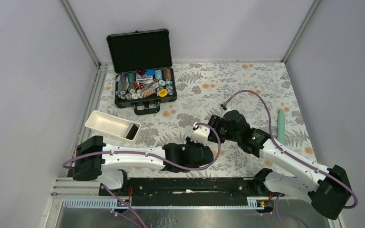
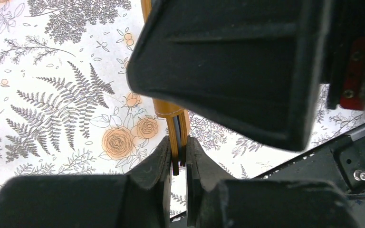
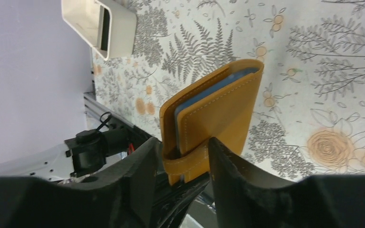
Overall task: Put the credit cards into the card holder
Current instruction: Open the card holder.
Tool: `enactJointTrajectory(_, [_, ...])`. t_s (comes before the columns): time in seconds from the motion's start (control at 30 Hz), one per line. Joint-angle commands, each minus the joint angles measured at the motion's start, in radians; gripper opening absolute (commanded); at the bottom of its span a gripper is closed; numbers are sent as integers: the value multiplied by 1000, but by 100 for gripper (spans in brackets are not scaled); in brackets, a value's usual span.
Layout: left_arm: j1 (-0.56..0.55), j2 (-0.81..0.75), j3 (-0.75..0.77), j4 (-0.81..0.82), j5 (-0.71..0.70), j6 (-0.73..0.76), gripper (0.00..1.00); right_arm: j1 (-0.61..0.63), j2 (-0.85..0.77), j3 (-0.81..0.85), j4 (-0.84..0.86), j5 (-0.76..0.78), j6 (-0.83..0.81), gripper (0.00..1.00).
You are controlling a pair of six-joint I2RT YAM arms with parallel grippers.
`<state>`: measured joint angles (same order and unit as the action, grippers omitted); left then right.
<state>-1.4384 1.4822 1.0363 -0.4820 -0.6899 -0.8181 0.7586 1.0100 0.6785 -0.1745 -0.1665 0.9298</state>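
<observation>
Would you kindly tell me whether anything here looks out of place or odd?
Two things. The card holder hangs above the table, apparently strapped shut, pinched edge-on by the left pincer while the right pincer straddles its strap. In the open black case at the back, the poker chips lie jumbled rather than in rows.

A lab robot cell: plain grey walls [image 1: 24,71] and aluminium posts [image 1: 81,33] box in a floral-covered tabletop [image 1: 247,90]. The cabled left arm [image 1: 128,156] and right arm [image 1: 290,161] are bolted to a black rail [image 1: 185,185].
</observation>
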Motion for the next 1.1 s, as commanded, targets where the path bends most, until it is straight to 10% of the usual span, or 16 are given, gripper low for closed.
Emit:
enactJointTrajectory(0.0, [-14,24,77,-1,-49,58,0,14,-10,-9,27,89,5,43])
enactJointTrajectory(0.17, [-27,29,83,-9,-79,106,13,14,-8,-1,14,140,-28,11])
enactJointTrajectory(0.47, [-30,-167,-65,130,0,170,96,2,-71,-26,39,285,-122,0])
enactJointTrajectory(1.07, [251,-781,-322,371,507,39,99,-55,-330,-103,630,-411,-97,0])
